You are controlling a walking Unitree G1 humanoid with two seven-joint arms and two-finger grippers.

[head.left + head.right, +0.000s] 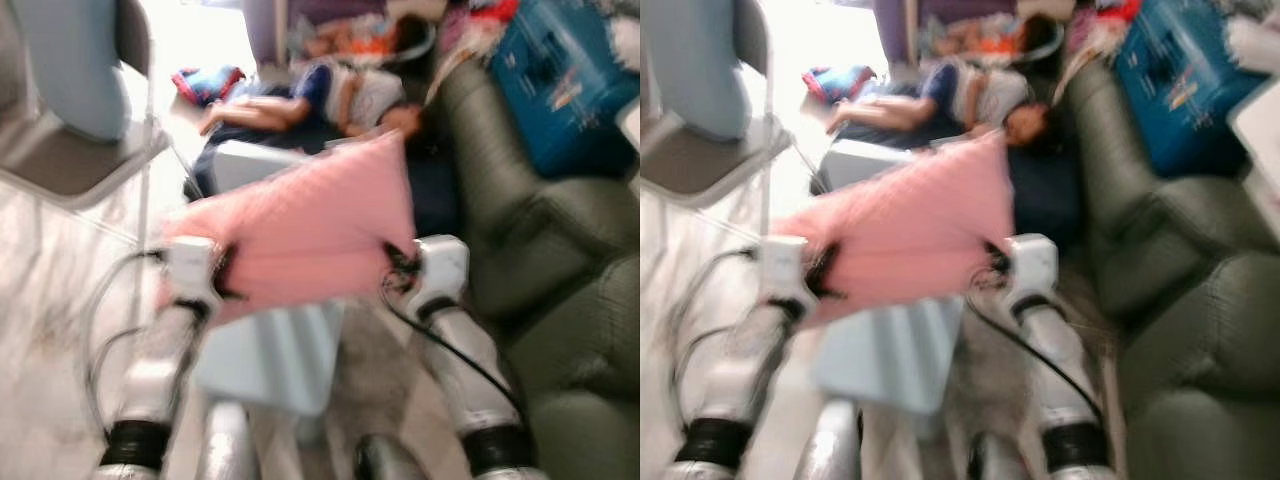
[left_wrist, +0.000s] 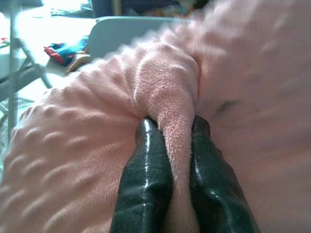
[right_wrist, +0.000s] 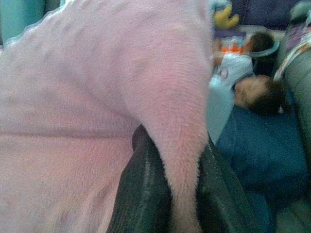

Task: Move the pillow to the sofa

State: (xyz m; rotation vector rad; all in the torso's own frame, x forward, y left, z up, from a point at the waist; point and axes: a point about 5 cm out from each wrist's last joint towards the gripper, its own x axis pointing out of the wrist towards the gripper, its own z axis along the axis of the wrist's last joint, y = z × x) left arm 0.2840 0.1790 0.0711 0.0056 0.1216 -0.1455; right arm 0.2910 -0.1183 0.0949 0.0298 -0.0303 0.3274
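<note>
The pillow hangs between both arms, long axis crosswise; the left end effector and right end effector each pinch an edge. The sofa lies right (nearer the right arm).

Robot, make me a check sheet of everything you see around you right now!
Surface: pale floor, partly bare.
Job's things: pink pillow held up in the air; green sofa on the robot's right.
Clutter: blue box on the sofa; light blue chair under the pillow.
Grippers: left gripper and right gripper, jaws pinching the pillow's edges.
Cables: black cable along the right arm.
Surroundings: person lying down ahead; folding chair.
</note>
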